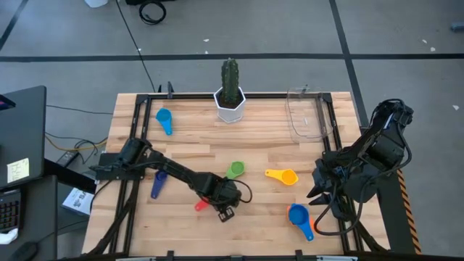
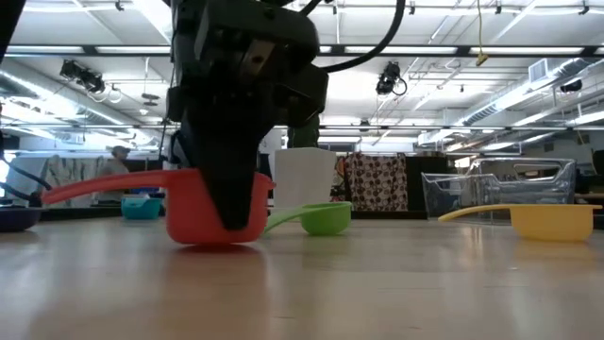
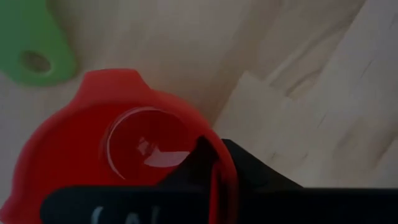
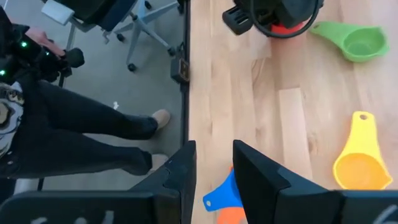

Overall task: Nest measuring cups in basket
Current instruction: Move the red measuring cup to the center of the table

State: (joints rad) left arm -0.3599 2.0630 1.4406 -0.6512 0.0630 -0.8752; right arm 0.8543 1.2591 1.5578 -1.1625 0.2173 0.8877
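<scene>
The left claw [image 1: 226,205] is down low on the table [image 1: 188,156], near the front edge. Its two fingers pinch the rim of the red cup [image 2: 203,212], one finger inside the bowl and one outside. In the low view the red cup sits flat on the table with its handle sticking out to the side. So this looks like the grab step: the cup is caught but not lifted yet.

The clear basket [image 1: 308,116] waits far away at the back right part of the table, and no cup can be seen in it. The next move is to lift the red cup and carry it all the way across to the basket without dropping it.

The green cup [image 1: 235,170] lies just beside the claw. The yellow cup [image 1: 283,176] is farther right. The blue cup [image 1: 299,216] lies by the right claw [image 4: 214,171], which waits at the right edge, partly open and holding nothing. A light blue cup [image 1: 164,118] sits at the back left, and a purple cup [image 1: 159,182] lies under the left arm
</scene>
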